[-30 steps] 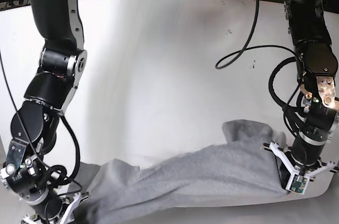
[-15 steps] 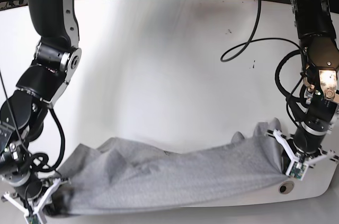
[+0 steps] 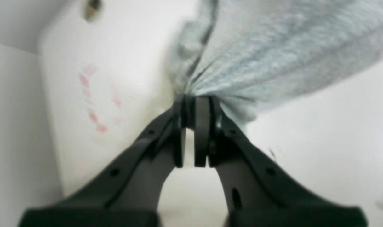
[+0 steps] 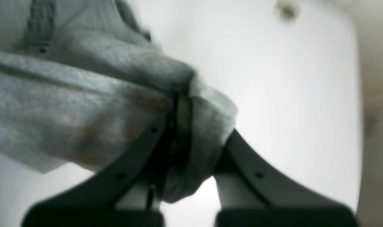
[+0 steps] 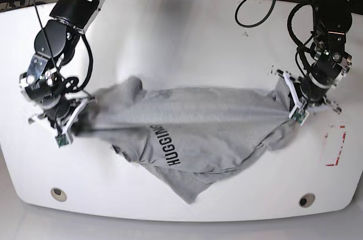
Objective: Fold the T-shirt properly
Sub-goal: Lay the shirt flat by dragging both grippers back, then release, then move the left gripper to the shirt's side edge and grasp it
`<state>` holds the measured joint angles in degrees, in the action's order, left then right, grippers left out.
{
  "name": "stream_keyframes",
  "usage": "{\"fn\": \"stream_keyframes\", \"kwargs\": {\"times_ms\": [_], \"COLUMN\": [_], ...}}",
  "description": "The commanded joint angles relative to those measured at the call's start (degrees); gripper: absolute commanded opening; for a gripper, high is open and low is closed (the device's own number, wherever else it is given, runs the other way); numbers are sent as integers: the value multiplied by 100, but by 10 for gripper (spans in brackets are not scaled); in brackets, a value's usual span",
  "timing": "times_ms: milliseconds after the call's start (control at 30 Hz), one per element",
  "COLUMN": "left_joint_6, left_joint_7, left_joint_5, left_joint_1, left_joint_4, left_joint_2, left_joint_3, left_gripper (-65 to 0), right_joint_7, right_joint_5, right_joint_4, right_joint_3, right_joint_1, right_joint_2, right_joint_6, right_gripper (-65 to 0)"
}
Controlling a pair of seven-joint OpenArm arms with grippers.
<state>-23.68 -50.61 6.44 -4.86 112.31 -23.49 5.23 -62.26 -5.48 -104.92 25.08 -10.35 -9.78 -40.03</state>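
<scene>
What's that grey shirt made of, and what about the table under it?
The shirt looks like soft knit cloth, probably cotton jersey: flecked heather grey, matte, wrinkling and bunching where each gripper pinches it. The table looks like a hard, smooth white board, perhaps painted or laminated, with a faint sheen; the exact material can't be told.

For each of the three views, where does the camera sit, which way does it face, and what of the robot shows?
Base: high above, looking down on the white table; both arms and the stretched T-shirt show.
Left wrist: behind the left gripper, facing along its fingers, shut on bunched cloth.
Right wrist: behind the right gripper, likewise, shut on cloth draped over a finger.
Shared: all three show the T-shirt and table; base shows both grippers.
</scene>
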Motion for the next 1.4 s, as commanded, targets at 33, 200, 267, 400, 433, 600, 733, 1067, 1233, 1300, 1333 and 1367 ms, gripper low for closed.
{"fn": "stream_keyframes", "kwargs": {"times_ms": [33, 200, 267, 400, 433, 600, 733, 1067, 1233, 1300, 1333, 1367], "left_joint_6": [-36, -71, -71, -71, -71, -71, -71, -80, -89, -194, -309, -476], "left_joint_7": [72, 72, 72, 72, 72, 72, 186, 415, 441, 432, 432, 415], "left_joint_5": [-68, -68, -68, -68, -68, -59, -41, -15, -6, 64, 143, 249], "left_joint_1": [-195, -784, -881, -1206, -1276, -1610, -1716, -2103, -1927, -1733, -1646, -1531], "left_joint_4": [105, 123, 131, 140, 140, 140, 140, 140, 140, 149, 149, 149], "left_joint_2": [-109, -109, -109, -109, -109, -91, -82, 436, 1166, 1395, 1465, 1535], "left_joint_3": [219, 246, 246, 246, 246, 246, 246, 369, 1257, 1494, 1626, 1828], "left_gripper": [-626, -628, -628, -628, -628, -628, -626, -450, -322, -292, -282, -282], "right_joint_7": [182, 182, 182, 182, 182, 182, 191, 191, 200, 208, 208, 208], "right_joint_5": [-81, -81, -72, -72, -72, -81, -81, -81, -72, -72, -72, -72], "right_joint_4": [-325, -694, -703, -730, -721, -703, -694, -703, -694, -703, -703, -703], "right_joint_3": [2, 380, 600, 907, 960, 1338, 1567, 1716, 1699, 1699, 1699, 1699], "right_joint_1": [274, 1022, 1092, 1523, 1593, 1989, 2103, 2463, 2490, 2490, 2490, 2499], "right_joint_2": [33, 358, 490, 604, 604, 622, 675, 780, 912, 939, 939, 947], "right_joint_6": [3, 3, 3, 3, 3, 3, 3, 3, 3, 3, 3, 3], "right_gripper": [-650, -650, -650, -650, -650, -650, -650, -650, -650, -650, -650, -650]}}
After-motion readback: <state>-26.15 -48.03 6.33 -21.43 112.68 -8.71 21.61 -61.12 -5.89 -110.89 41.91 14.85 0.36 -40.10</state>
